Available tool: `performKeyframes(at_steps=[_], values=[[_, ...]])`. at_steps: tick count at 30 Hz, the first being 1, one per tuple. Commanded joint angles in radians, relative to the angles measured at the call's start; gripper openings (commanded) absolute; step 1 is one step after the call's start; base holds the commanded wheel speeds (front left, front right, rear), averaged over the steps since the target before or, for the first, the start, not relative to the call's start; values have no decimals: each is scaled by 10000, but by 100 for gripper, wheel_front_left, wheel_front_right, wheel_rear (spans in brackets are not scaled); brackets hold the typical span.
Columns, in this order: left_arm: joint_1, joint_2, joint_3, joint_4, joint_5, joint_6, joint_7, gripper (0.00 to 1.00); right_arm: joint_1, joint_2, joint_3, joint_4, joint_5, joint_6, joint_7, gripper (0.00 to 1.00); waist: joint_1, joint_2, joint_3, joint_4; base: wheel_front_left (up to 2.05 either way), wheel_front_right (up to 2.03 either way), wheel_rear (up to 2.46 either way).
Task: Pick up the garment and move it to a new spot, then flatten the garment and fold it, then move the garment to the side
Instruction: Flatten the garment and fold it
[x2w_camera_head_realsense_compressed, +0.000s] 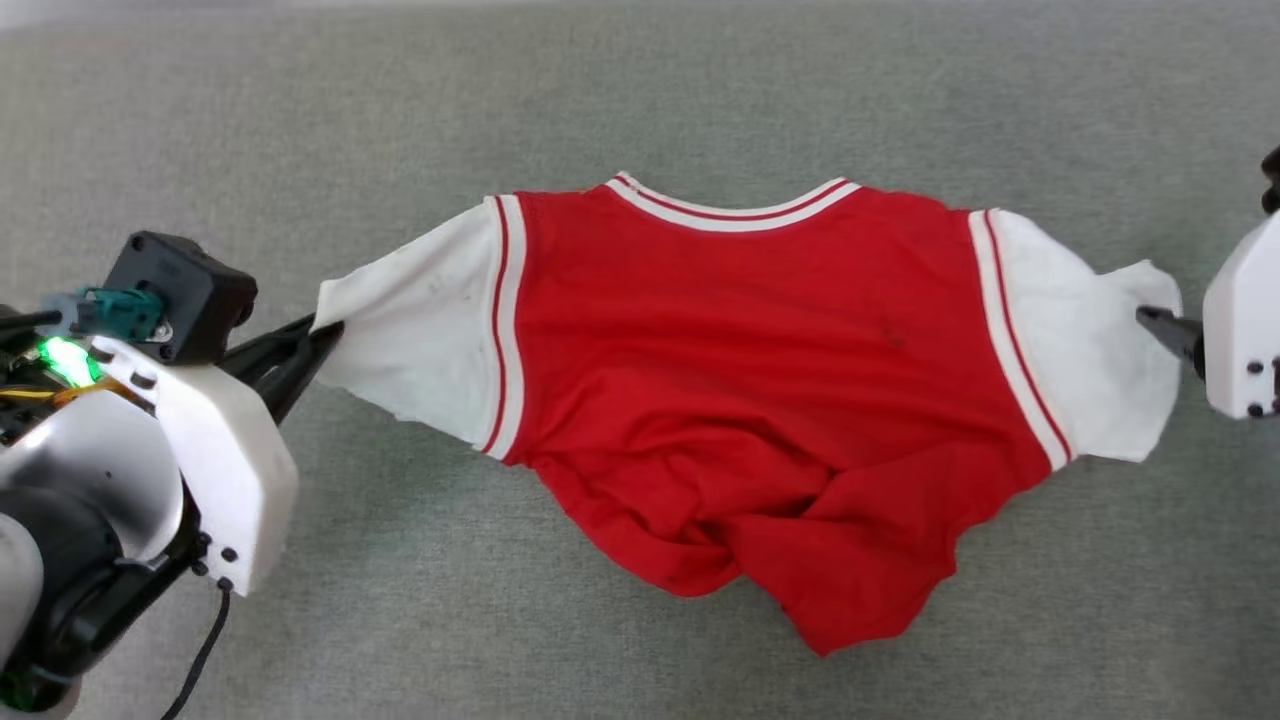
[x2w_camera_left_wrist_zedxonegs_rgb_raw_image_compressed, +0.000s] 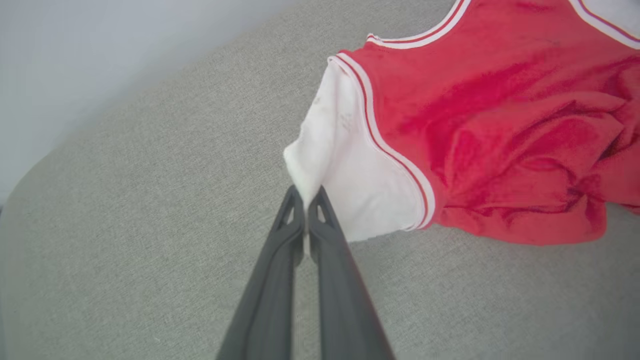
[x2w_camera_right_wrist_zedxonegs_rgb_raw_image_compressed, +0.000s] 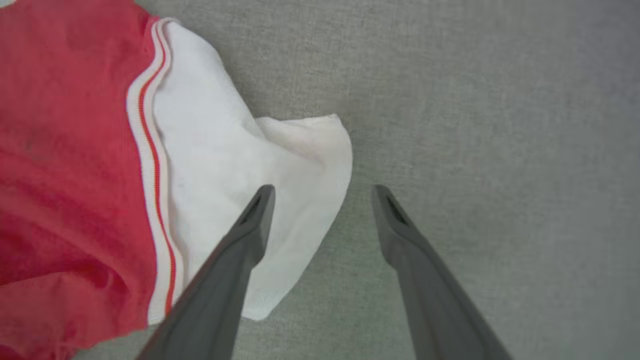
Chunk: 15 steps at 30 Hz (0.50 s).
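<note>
Left end effector (x2w_camera_left_wrist_zedxonegs_rgb_raw_image_compressed: 306, 198) pinching garment's (x2w_camera_head_realsense_compressed: 760, 350) white sleeve

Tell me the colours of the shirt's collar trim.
The collar trim is white with a thin red stripe; head view shows it best.

White shells (x2w_camera_head_realsense_compressed: 230, 470), dark jaws, black cable (x2w_camera_head_realsense_compressed: 196, 658), perhaps green light (x2w_camera_head_realsense_compressed: 62, 358).
</note>
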Motion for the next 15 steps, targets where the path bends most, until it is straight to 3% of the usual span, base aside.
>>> performKeyframes(at_steps=[1, 8, 15], values=[[-135, -21, -11, -89, 41, -2, 21, 0, -255, 150, -12, 175, -39, -7, 72, 100, 0, -1, 221, 200, 0, 0, 0], [-427, -288, -341, -467, 241, -80, -38, 0, -948, 261, 442, 1650, -253, -5, -20, 100, 0, -1, 684, 523, 0, 0, 0], [-541, -427, -506, -382, 310, -153, -123, 0, -480, 296, 1393, 2756, -59, -5, -187, 100, 0, -1, 858, 657, 0, 0, 0]])
